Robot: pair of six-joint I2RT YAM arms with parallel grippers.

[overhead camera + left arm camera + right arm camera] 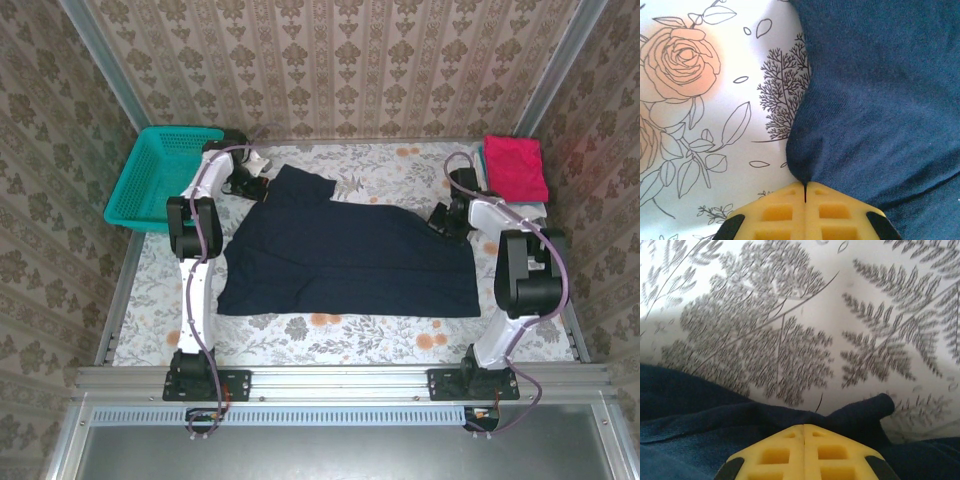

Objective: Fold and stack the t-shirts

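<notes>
The large dark navy t-shirt [345,260] lies spread across the middle of the table. My left gripper [258,188] is at its far left corner, shut on a pinch of the navy cloth [850,100], which runs into the closed yellow fingertips [790,210]. At the shirt's far right corner my right gripper [440,220] is shut too, with a navy fold [860,415] bunched against its yellow fingertips [780,452]. The magenta-pink t-shirt [516,166] lies folded at the far right, on top of a white folded one [482,160] whose edge peeks out.
A teal mesh basket [160,175] stands at the far left corner. The table wears a white floral cloth [330,335]. Wallpapered walls enclose the table on three sides, and a metal rail [340,382] runs along the near edge.
</notes>
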